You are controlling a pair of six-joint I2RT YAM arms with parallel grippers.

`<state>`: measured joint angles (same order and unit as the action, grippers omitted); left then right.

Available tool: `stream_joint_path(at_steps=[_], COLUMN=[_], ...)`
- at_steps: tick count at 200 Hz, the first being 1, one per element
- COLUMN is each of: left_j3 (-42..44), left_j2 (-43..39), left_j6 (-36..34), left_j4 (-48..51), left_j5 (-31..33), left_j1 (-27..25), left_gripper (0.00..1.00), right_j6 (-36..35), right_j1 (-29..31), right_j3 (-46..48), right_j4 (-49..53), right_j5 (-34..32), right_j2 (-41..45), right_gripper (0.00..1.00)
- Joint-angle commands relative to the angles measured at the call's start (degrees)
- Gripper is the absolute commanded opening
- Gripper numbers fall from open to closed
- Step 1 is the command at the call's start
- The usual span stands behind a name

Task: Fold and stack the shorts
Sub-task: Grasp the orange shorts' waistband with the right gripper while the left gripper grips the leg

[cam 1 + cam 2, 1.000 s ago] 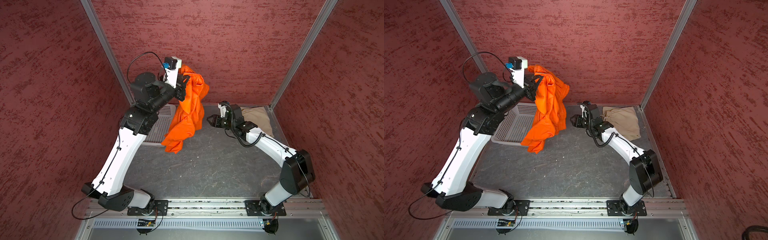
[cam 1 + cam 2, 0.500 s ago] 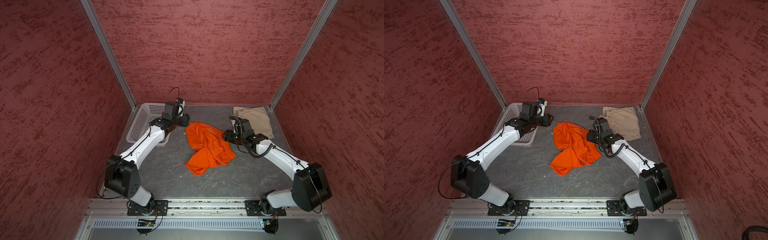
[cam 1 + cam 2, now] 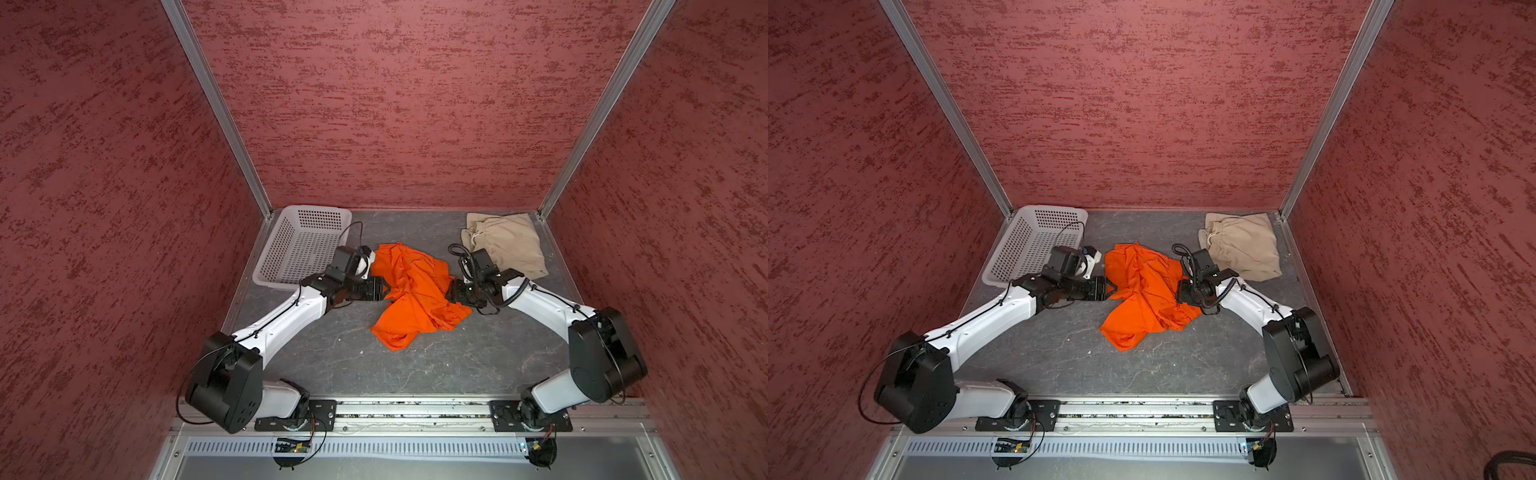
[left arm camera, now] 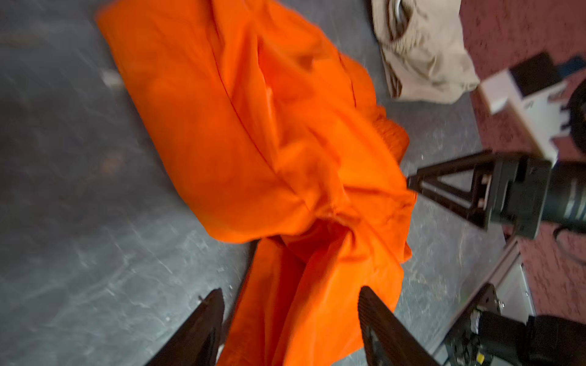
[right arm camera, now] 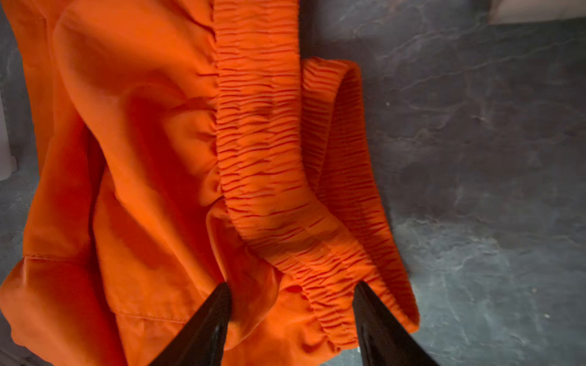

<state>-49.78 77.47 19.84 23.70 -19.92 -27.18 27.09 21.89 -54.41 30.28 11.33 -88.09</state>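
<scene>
The orange shorts [image 3: 411, 291] [image 3: 1142, 291] lie crumpled on the grey table's middle. My left gripper [image 3: 384, 289] [image 3: 1111, 289] is low at their left edge; in the left wrist view it [image 4: 290, 294] stands open with loose orange cloth [image 4: 253, 126] between its fingers [image 4: 206, 326]. My right gripper [image 3: 449, 293] [image 3: 1177, 291] is at their right edge. The right wrist view shows it [image 5: 291, 288] open astride the gathered orange waistband [image 5: 263, 142]. The beige shorts [image 3: 505, 245] [image 3: 1241, 245] lie folded at the back right corner.
A white perforated basket [image 3: 303, 245] [image 3: 1034, 241] stands at the back left, just behind my left arm. Red walls close in the table on three sides. Bare grey table [image 3: 415, 365] lies in front of the orange shorts.
My left gripper came down from high up with the orange shorts and let go of them; they now lie on the table. My right gripper moved in to their right edge.
</scene>
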Motion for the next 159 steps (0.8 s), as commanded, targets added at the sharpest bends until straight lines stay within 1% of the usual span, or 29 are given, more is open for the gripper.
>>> stream_joint_path(at_steps=[1,21,41,46,54,72,88,111,139,148,159], left_j3=[4.18,7.88,9.03,9.44,9.97,10.53,9.79,7.64,4.91,3.95,2.57], left_j2=[-2.66,-3.08,-2.47,-2.33,-2.17,-1.19,0.66,3.33,4.71,4.56,4.35], left_j6=[3.98,5.16,5.38,5.37,5.32,5.14,4.45,3.42,2.12,1.26,-1.04], left_j4=[-3.51,-5.86,-4.83,-5.09,-5.98,-7.64,-7.58,-6.04,-3.55,-2.62,-1.12], left_j5=[-4.61,-4.16,-0.94,-0.5,-0.24,0.23,0.15,0.53,3.45,5.11,6.43], left_j1=[-1.92,-3.61,-4.46,-4.63,-4.72,-4.9,-5.21,-5.76,-6.03,-5.96,-5.13], left_gripper=[0.69,0.69,0.69,0.68,0.64,0.51,0.44,0.31,0.11,0.07,0.05], right_j6=[-3.92,-5.97,-6.83,-6.86,-6.87,-7.05,-7.01,-6.72,-5.97,-5.57,-5.1], right_j1=[-1.36,-1.99,-3.17,-3.58,-4.04,-4.47,-4.63,-4.84,-5.32,-5.6,-6.02], right_j3=[-0.64,-1.78,-1.34,-1.03,-0.64,-0.05,0.76,1.97,2.58,2.9,3.42], right_j4=[0.4,2.54,2.39,2.08,1.78,1.86,1.8,1.9,2.58,2.8,3.12], right_j5=[4.9,5.27,6.28,6.9,7.91,8.96,9.22,8.33,6.69,6.2,5.65], right_j2=[-2.43,-5.63,-7.07,-7.18,-7.35,-7.46,-7.44,-7.46,-7.06,-6.79,-6.56], right_gripper=[0.64,0.64,0.64,0.64,0.63,0.61,0.57,0.49,0.48,0.47,0.47])
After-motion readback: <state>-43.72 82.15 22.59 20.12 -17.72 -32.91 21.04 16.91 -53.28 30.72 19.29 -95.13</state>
